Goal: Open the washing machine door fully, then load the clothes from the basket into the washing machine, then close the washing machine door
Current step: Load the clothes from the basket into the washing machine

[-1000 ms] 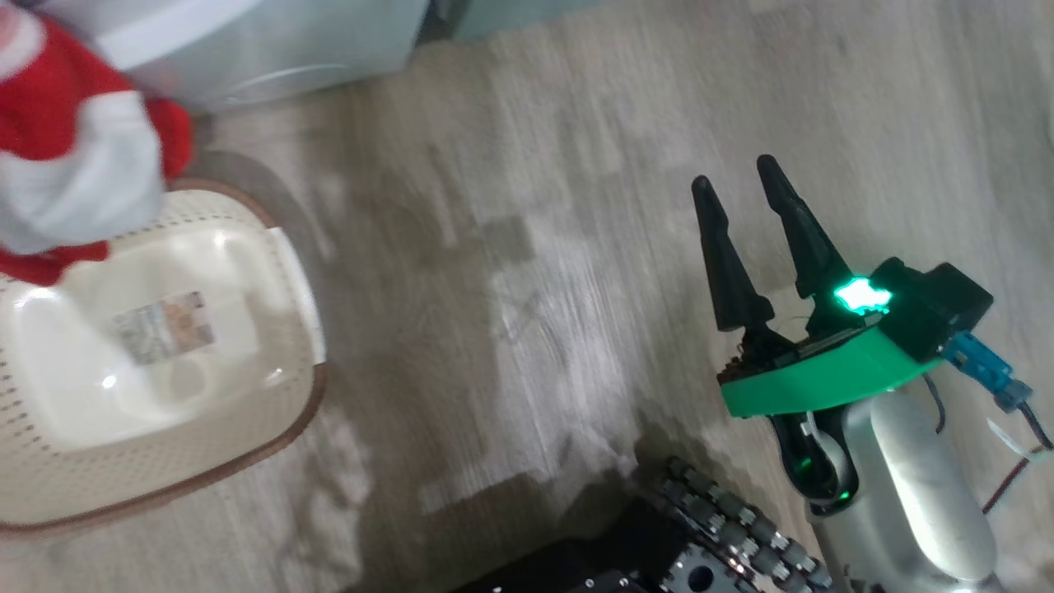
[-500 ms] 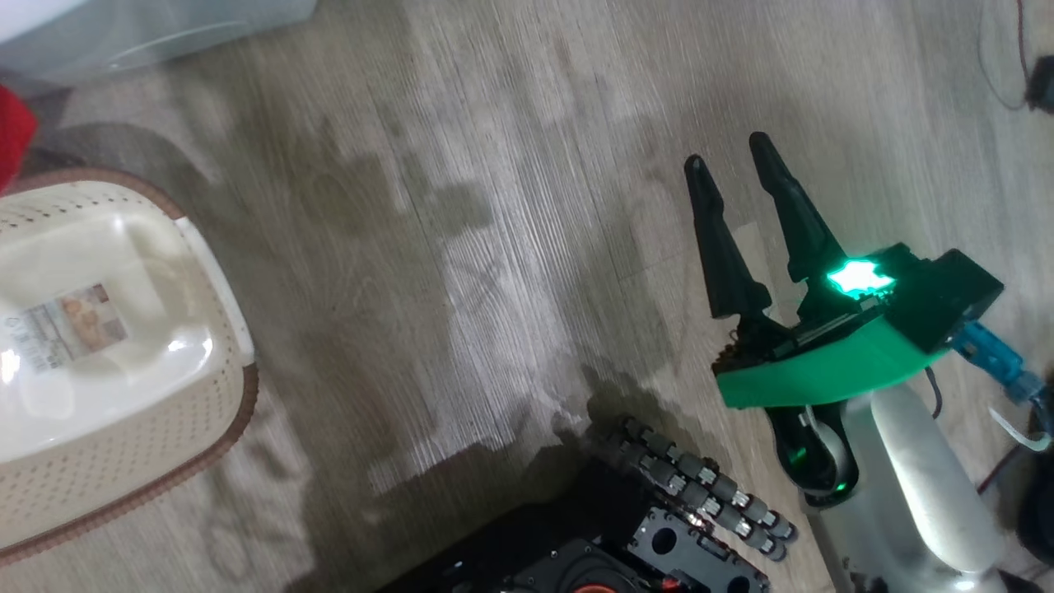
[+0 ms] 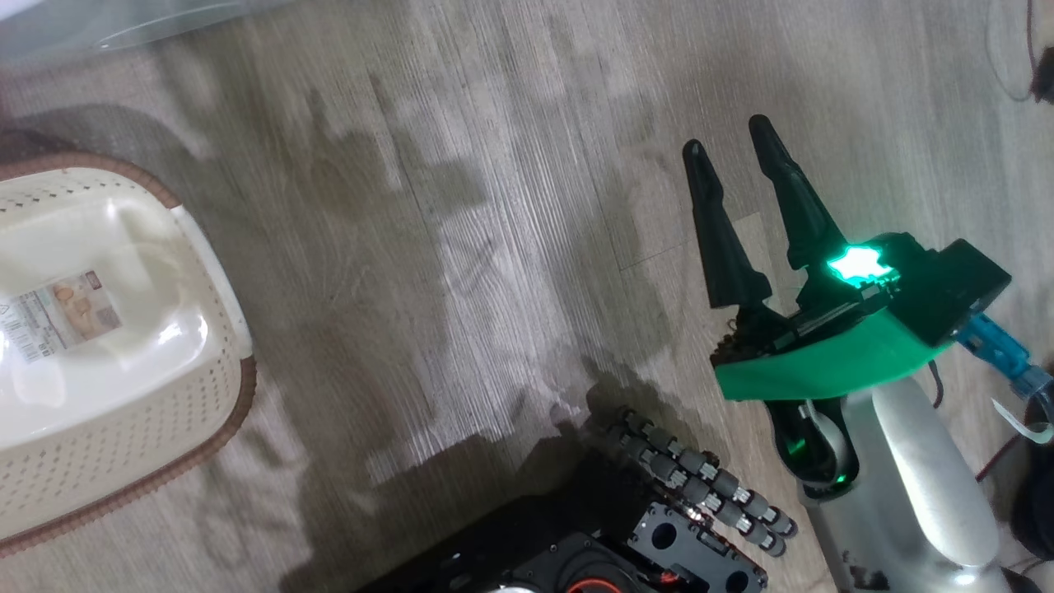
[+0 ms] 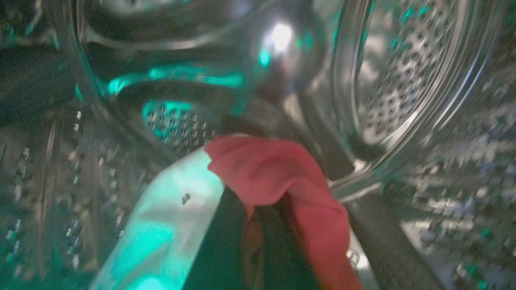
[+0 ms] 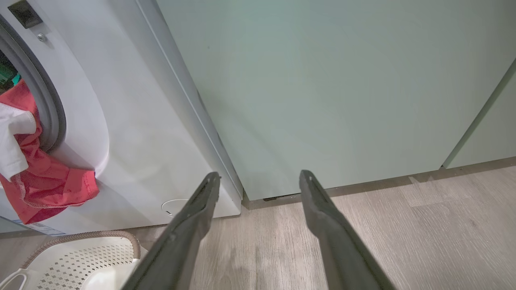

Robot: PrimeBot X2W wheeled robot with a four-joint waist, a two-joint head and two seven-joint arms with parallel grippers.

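Far to the left, the left end effector [image 4: 252, 217] is deep in the washing machine's [image 5: 133, 133] steel drum [image 4: 387, 80], its fingers closed on the clothes [image 4: 274, 173], a red garment with white panels. Seen from the right wrist, part of that garment hangs out over the grey porthole seal [image 5: 48, 104] and down the white front. To do this loading well, I would carry the grip further toward the back of the drum before letting go, so the trailing hem is dragged in over the lip; dropped here, the cloth would likely be caught at the opening. Below the machine the cream basket [image 3: 165, 436] sits on the wooden floor [image 3: 494, 247] with nothing in it. Its base carries a paper label [image 3: 49, 317], the print too small to read. Well to the right, the right end effector [image 3: 729, 140] hangs over bare boards with its fingers spread wide and nothing between them, facing the pale green cabinet [image 5: 322, 80].
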